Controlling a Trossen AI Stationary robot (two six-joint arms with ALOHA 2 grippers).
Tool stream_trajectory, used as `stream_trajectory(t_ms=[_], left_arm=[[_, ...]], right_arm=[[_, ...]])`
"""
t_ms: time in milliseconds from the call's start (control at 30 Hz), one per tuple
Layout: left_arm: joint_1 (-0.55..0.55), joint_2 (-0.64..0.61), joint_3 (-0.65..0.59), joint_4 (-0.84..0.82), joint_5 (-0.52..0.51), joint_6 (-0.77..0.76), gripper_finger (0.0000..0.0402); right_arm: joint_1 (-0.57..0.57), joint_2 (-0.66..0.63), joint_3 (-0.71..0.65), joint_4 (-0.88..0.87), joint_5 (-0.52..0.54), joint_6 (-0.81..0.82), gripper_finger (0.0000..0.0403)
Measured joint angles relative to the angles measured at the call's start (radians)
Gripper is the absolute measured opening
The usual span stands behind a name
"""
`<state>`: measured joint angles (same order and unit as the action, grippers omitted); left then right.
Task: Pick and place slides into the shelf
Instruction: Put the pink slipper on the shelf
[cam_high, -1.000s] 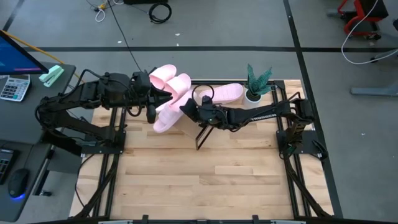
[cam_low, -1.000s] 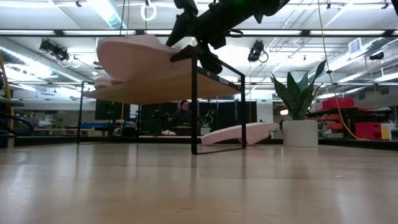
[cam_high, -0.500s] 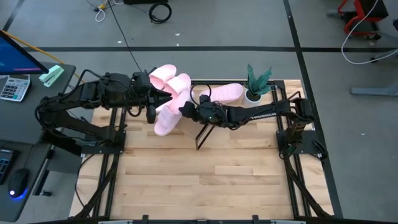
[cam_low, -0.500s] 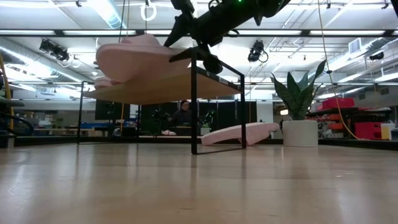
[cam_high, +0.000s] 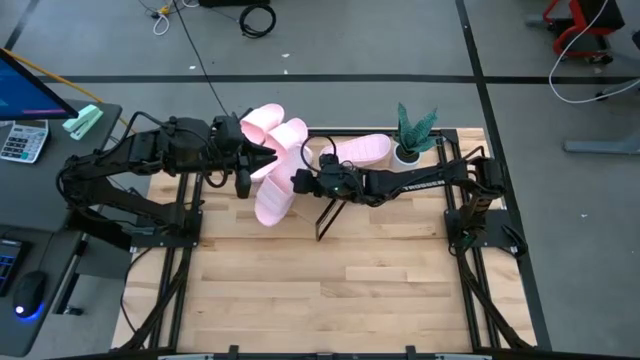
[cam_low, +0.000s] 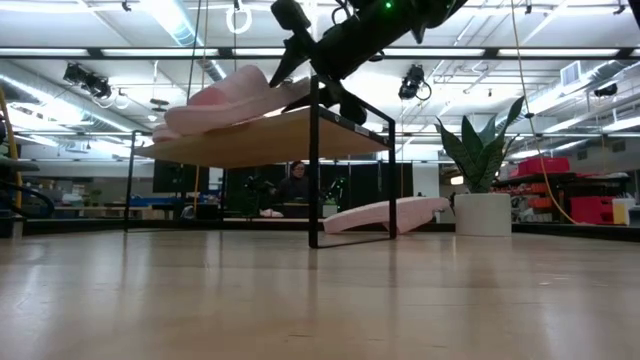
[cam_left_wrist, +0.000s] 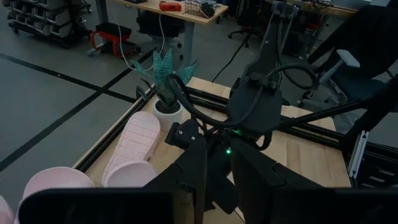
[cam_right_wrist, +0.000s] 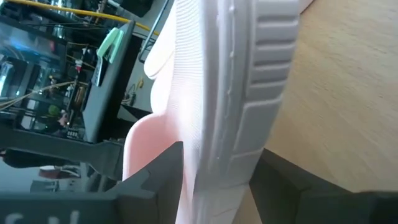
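Frankly, much of the shelf (cam_low: 270, 140) is hidden from me in the high view, covered by slides and both arms; only the low view shows its plank top and black wire end frame clearly. Starting at the left, my left gripper (cam_high: 262, 156) hovers well above the cluster of pink slides, and its fingers are pinching nothing, since the left wrist view shows the dark fingers with their tips in view and no slide between them. Below it two slides (cam_high: 272, 127) lie on the plank toward the far edge. Next, one slide (cam_high: 274, 197) hangs over the shelf's near edge, tilted, its toe pointing out over the slatted table (cam_high: 330, 290). My right gripper (cam_high: 298, 181) holds that slide by its edge; the right wrist view shows the ribbed sole (cam_right_wrist: 217, 93) wedged between the two dark fingers. Further right, a fourth slide (cam_high: 357, 150) lies flat on the table behind the shelf, just beside the potted plant (cam_high: 411, 133) at the far right corner. Nearer me, the table's whole front half is open boards, bounded by the black frame rails.
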<state>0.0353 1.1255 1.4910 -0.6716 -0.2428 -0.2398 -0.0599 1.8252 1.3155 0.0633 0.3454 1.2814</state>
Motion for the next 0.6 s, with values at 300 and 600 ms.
stream_trajectory(t_ms=[300, 600], left_arm=[[0.000, 0.000, 0.000, 0.000, 0.000, 0.000, 0.0073], [0.000, 0.000, 0.000, -0.008, 0.000, 0.000, 0.0076]], right_arm=[[-0.009, 0.000, 0.000, -0.010, 0.022, -0.001, 0.0167], [-0.013, 0.000, 0.017, -0.030, 0.027, -0.087, 0.0170]])
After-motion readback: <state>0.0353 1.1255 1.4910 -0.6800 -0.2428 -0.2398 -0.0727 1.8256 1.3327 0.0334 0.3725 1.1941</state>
